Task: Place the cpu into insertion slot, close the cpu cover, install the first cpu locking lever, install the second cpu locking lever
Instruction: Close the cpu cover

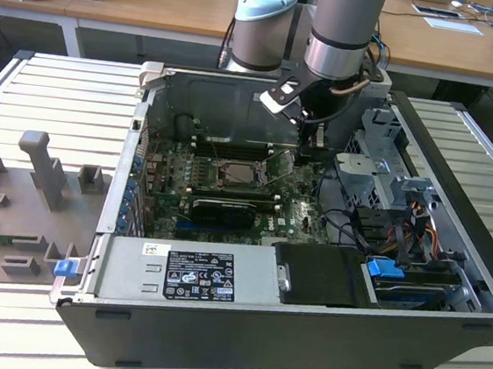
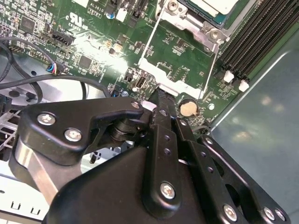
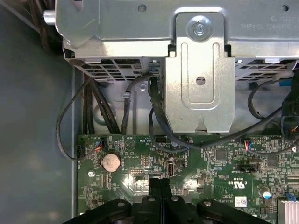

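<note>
The cpu (image 2: 211, 5) lies pale-faced in the insertion slot (image 1: 235, 174) on the green board. The cpu cover (image 2: 164, 78), a silver frame with a window, stands swung open on the slot's side toward the exterior view's right (image 1: 277, 167). My gripper (image 2: 159, 94) is shut with nothing between the fingers, and its tips are at the cover's free edge. Two thin wire locking levers (image 2: 148, 43) stand at the slot, raised. In the first wrist view the fingertips (image 3: 159, 184) are pressed together over the board. In the exterior view the gripper (image 1: 309, 138) hangs inside the case, just beyond the raised cover.
Black memory slots (image 2: 254, 35) run beside the socket. A coin battery (image 3: 111, 162) sits close to the fingertips. A metal drive cage (image 3: 200, 79) and loose black cables (image 3: 154, 107) lie on the exterior view's right. The case wall (image 1: 211, 101) rises behind the board.
</note>
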Tool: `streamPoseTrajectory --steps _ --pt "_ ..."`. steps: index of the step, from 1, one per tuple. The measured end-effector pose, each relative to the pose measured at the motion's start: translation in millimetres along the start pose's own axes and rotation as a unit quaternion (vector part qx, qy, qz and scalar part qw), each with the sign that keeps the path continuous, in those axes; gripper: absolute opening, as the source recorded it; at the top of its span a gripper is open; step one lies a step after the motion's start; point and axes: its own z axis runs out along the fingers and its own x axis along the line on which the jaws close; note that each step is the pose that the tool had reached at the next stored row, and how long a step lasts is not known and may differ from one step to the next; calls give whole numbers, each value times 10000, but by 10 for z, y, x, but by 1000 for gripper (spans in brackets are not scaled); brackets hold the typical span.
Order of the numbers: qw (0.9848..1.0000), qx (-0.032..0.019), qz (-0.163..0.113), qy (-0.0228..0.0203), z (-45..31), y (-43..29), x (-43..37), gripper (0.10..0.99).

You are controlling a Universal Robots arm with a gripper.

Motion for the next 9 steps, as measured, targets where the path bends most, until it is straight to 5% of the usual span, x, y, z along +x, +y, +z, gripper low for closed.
streamPoseTrajectory --steps 5,9 --pt "10000 0 1 -1 -2 -25 0 106" --pt "10000 0 1 6 -6 -111 0 106"
